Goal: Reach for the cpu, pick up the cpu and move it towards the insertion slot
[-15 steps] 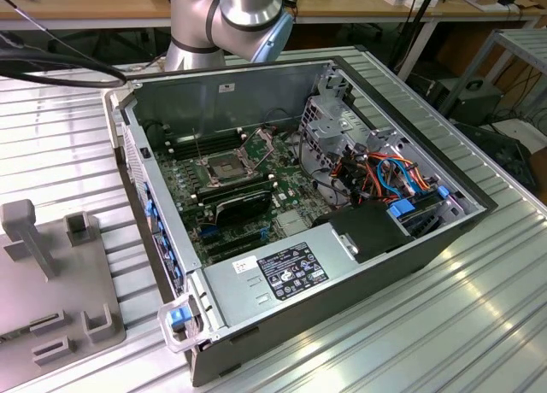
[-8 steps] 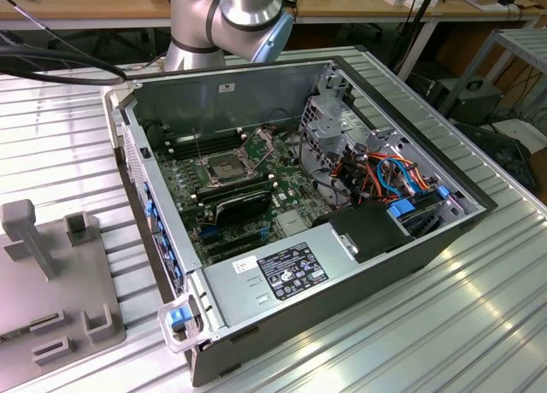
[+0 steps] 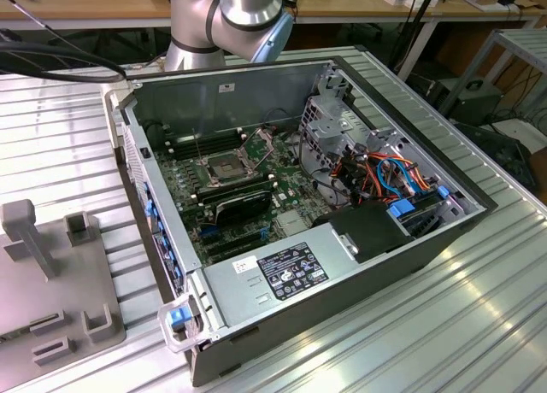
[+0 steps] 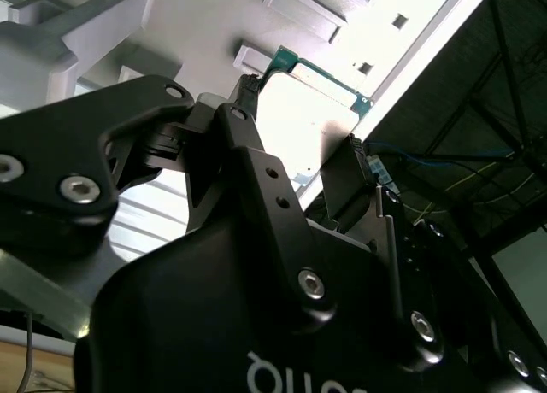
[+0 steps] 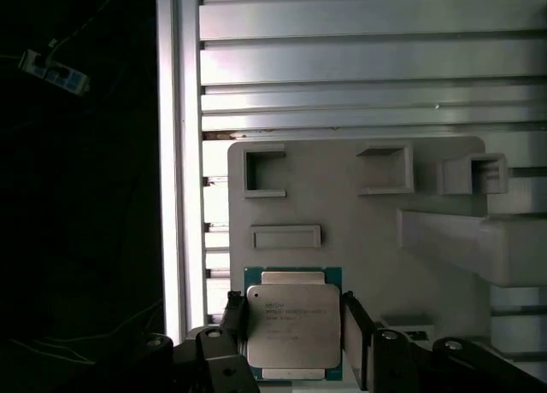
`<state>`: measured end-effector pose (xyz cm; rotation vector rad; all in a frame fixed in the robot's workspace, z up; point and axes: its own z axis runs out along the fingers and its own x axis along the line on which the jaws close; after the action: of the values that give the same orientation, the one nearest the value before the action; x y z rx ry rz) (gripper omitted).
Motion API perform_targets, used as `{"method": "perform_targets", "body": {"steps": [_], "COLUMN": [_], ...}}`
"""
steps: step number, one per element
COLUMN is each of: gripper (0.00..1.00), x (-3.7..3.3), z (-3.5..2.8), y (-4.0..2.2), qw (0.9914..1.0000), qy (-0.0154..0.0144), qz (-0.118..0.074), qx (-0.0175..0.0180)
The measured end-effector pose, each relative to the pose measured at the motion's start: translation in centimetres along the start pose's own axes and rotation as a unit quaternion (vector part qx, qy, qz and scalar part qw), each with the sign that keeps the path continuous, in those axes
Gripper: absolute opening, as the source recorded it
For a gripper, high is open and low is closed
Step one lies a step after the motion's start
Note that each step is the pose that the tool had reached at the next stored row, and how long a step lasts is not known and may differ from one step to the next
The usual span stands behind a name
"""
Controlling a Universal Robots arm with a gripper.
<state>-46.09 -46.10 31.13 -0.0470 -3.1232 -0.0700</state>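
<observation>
Arm (image 3: pixel 229 17) joint at top of exterior view; fingers (image 5: pixel 356 337) clamped on cpu (image 5: pixel 291 325), 1 ea. side.

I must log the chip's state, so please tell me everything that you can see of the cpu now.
The cpu is a thin square chip: a pale silvery metal face with small print, rimmed by its green board. The gripper's two black fingers clamp its opposite edges. Behind it lies a grey plate with moulded holders. The cpu does not touch the plate.
</observation>
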Motion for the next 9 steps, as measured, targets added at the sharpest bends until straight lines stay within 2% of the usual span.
{"method": "perform_targets", "body": {"steps": [9], "gripper": [0.55], "x": [0.01], "z": [-0.47], "y": [0.02], "qw": [1.00000], "qy": [0.0000], "qz": [0.000], "qx": [0.0000]}}
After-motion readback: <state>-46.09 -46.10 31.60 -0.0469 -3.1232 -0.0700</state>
